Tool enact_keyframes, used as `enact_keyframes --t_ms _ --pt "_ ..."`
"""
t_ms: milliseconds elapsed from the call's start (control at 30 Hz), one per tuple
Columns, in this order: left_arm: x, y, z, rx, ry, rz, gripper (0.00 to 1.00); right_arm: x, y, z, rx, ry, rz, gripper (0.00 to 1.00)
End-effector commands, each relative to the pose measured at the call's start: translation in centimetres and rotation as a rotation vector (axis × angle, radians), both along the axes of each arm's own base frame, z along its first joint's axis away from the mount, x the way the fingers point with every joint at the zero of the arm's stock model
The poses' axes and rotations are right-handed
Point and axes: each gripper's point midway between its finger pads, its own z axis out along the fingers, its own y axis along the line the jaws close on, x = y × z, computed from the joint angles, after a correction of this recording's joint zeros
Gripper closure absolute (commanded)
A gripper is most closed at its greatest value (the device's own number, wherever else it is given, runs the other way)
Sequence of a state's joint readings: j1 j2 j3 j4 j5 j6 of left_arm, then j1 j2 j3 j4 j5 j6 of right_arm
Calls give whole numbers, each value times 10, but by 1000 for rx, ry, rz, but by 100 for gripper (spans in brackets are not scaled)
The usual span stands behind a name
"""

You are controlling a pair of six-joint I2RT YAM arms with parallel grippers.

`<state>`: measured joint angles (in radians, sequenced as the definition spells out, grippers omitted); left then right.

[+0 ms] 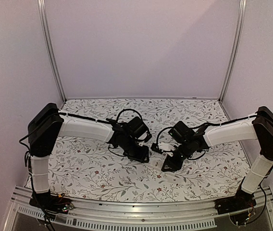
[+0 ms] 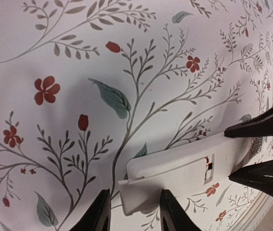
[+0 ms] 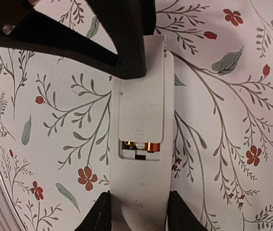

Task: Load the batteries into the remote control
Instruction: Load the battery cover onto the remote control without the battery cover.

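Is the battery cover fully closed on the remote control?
No, the cover sits slid back on the remote control, leaving a gap where the coppery batteries show.

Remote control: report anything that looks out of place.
The remote control is back side up; its battery cover is not seated, slid past the end, leaving a gap where the coppery batteries show.

Your left arm [image 1: 83,129] and right arm [image 1: 230,131] both wear glossy white shells [image 1: 40,169] along the long links, boxy black housings [image 1: 45,129] at shoulder and wrist, thin black cables [image 1: 126,110] looping free by each wrist, and matte black fingers [image 2: 100,214] tapering to blunt wedge tips.
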<state>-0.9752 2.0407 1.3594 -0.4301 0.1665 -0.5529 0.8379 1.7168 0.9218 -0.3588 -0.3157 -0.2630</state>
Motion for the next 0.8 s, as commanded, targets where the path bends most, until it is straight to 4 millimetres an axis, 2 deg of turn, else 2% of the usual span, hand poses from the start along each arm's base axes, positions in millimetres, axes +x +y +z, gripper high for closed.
enact_keyframes --t_ms 0,267,767 --pt "1 13 -3 77 -35 4 66 2 3 -8 -20 -6 7 87" --pt "-4 7 -1 67 -41 -12 74 2 3 -9 -23 -8 7 88" --pt "-40 -13 -27 64 51 -76 82 4 2 -9 -27 -16 1 89"
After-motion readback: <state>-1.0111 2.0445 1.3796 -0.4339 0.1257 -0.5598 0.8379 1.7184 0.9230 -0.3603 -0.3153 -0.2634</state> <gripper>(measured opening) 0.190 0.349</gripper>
